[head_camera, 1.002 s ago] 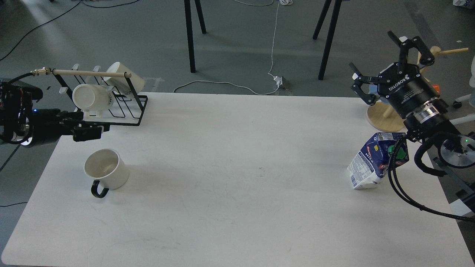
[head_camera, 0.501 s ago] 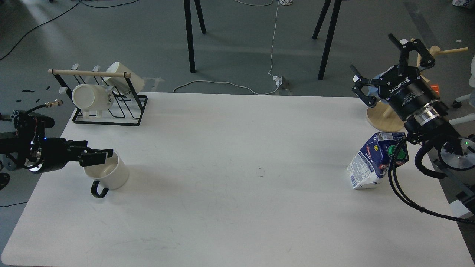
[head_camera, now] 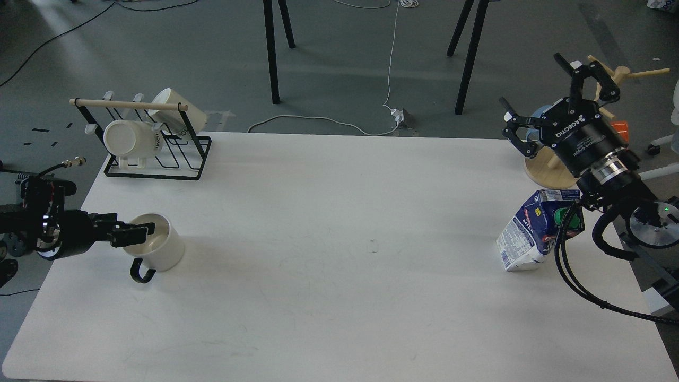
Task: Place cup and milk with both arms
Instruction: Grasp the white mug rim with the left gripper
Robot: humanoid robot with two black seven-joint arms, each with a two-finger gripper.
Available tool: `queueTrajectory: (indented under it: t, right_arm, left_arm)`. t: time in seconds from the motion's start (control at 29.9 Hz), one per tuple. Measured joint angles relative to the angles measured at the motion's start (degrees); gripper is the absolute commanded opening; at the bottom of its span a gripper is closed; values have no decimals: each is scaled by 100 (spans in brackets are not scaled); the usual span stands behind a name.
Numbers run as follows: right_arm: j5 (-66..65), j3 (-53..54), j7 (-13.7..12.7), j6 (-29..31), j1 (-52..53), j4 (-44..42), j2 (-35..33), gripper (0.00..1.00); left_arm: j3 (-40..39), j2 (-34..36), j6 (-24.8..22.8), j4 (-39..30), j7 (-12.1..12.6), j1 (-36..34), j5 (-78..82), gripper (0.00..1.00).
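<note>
Nearest, on the white table [head_camera: 329, 254], the cup [head_camera: 155, 246] stands upright with the left gripper [head_camera: 142, 231] at its rim; whether its jaws are clenched, I cannot tell. Farther right, the milk carton [head_camera: 536, 229] stands below the right gripper [head_camera: 554, 93], jaws spread, well apart from it.
</note>
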Motion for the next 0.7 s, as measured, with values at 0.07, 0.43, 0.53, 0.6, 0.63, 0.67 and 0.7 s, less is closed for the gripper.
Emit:
queueTrajectory:
  t: [0.07, 0.43, 0.53, 0.6, 0.63, 0.67, 0.7]
  right_arm:
    - [0, 3, 0, 0, -20, 0, 0, 99]
    - [0, 21, 10, 0, -65, 3, -52, 99]
    - [0, 26, 11, 0, -81, 0, -74, 99]
    - [0, 29, 11, 0, -105, -5, -75, 99]
    - [0, 30, 12, 0, -111, -6, -77, 99]
    - [0, 30, 15, 0, -113, -6, -78, 99]
    - [0, 30, 18, 0, -118, -7, -79, 99]
  left_arm:
    - [0, -15, 14, 17, 0, 23, 0, 100]
    - [0, -513, 364, 588, 0, 70, -1, 89]
    - [3, -548, 452, 704, 0, 69, -4, 76]
    - [19, -550, 472, 720, 0, 69, -4, 61]
    - [23, -550, 481, 721, 0, 68, -3, 52]
    - [34, -549, 486, 716, 0, 68, 0, 39]
    - [66, -546, 489, 704, 0, 67, 3, 26]
